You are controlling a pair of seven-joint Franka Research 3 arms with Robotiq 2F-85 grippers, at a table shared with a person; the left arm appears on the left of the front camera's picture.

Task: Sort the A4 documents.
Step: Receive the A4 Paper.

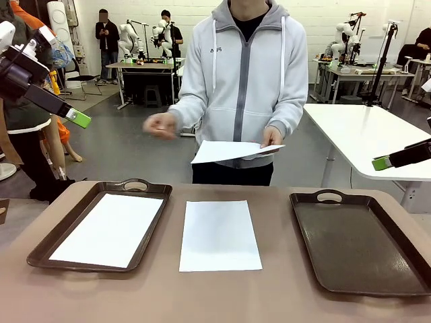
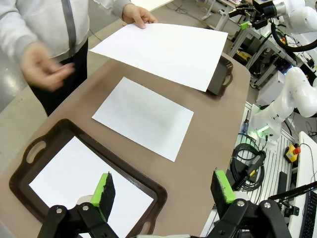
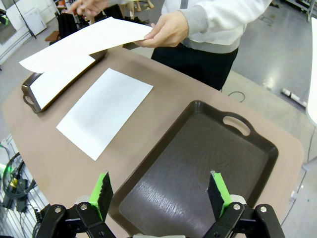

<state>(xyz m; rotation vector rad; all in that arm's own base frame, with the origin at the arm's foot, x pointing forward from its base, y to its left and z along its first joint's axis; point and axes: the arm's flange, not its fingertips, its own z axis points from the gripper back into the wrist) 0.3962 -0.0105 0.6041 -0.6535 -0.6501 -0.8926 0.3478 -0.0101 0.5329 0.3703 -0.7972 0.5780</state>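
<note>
Counter (image 1: 283,299) bore one sheet (image 1: 108,229) in a tray (image 1: 37,258), another sheet (image 1: 219,235) beside it. A hand (image 1: 271,138) held a third sheet (image 1: 229,151); left claw (image 2: 163,188) and right claw (image 3: 160,190) gaped.

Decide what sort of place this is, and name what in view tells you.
Probably a robotics lab. The left gripper and right gripper hang open over the brown table; a coiled cable and a red push button sit beside it; a white work table stands beyond.

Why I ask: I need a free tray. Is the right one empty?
Empty: the right tray shows a bare dark bottom, no sheet.
</note>
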